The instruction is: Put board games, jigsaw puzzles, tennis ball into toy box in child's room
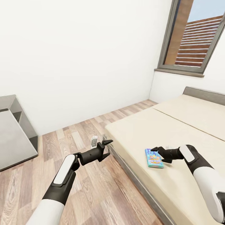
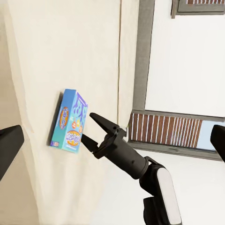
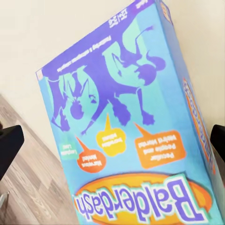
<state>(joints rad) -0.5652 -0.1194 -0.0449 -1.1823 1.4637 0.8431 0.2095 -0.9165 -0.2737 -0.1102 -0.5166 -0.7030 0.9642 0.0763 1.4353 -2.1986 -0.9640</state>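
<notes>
Right claw (image 1: 155, 152) is gaping apart beside board game (image 1: 153, 158) lying near bed (image 1: 187, 131) edge; right wrist view is showing its Balderdash lettering. Left claw (image 1: 107, 147) is spreading apart over bare floor (image 1: 93, 193).

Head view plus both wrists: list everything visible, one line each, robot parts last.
Board game box: 1, blue and teal with "Balderdash" printed on it, lying flat on the bed near its floor-side edge.
Bed: 1, cream mattress, grey frame, against the wall under the window.
Window: 1, grey frame, brown slats outside, above the bed.
Shelf unit: 1, grey, by the wall across the floor from the bed.
Floor: wood planks.
Small robot part: 1, white-grey, on the left wrist above the gripper.
Left gripper: open, in the air over the floor beside the bed.
Right gripper: open, at the board game box, not closed on it.
</notes>
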